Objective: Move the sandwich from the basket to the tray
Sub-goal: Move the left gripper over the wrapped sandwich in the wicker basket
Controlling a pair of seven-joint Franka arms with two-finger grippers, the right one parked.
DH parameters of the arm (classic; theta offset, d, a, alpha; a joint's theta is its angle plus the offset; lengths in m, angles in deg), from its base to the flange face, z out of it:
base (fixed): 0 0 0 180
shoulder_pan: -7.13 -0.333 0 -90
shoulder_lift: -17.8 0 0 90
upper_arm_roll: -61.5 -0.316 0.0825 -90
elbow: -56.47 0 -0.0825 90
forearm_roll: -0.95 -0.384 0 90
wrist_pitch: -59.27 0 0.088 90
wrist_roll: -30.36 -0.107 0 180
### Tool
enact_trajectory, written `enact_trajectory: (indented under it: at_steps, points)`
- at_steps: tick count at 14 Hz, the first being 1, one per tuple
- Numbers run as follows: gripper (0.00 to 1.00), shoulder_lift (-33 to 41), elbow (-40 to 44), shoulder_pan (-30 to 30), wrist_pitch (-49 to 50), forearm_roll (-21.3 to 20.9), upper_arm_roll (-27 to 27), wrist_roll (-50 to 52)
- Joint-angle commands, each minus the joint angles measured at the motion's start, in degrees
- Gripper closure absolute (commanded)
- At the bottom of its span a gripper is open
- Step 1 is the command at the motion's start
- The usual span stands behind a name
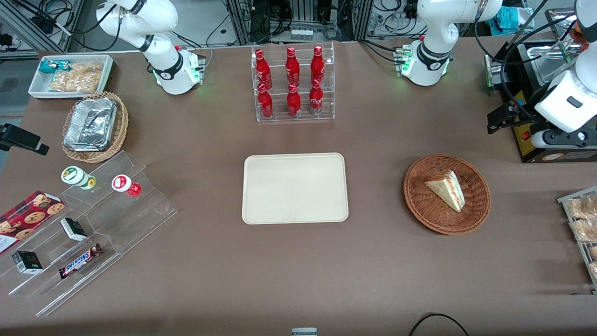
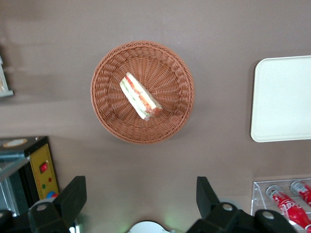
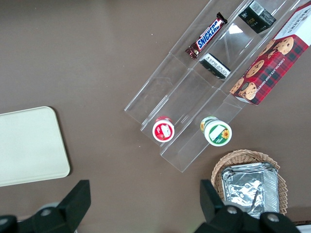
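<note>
Sandwich [image 2: 140, 96]: lies in the basket [image 2: 107, 104], cut edge up, long axis slanting across the bowl. Basket: toward the working arm's end of the table, well apart from the tray [image 1: 295, 188]. Gripper [image 2: 141, 196]: raised high, farther from the front camera than the basket; fingers [image 2: 73, 196] spread wide, holding and touching nothing.

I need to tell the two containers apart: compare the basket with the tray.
The basket is round, reddish-brown woven wicker; the tray is rectangular, smooth and cream. The basket holds the sandwich; the tray is bare. Both rest on the table. The gripper hangs open above the table beside the basket.
</note>
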Motion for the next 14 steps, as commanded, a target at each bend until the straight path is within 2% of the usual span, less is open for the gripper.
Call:
enact_trajectory:
  at_steps: [1,5,11,14]
  points:
    - [0.0,0.18,-1.14,-0.37,-0.49,0.79,-0.12,-2.4]
    - [0.0,-3.32,-4.56,-0.2,-2.14,-0.09,-0.12,-2.31]
    - [0.0,-4.04,-25.46,-0.29,-28.12,-0.18,-0.3,-0.92]
    - [0.0,-3.25,-37.58,-0.55,-44.9,-0.09,-1.7,12.13]
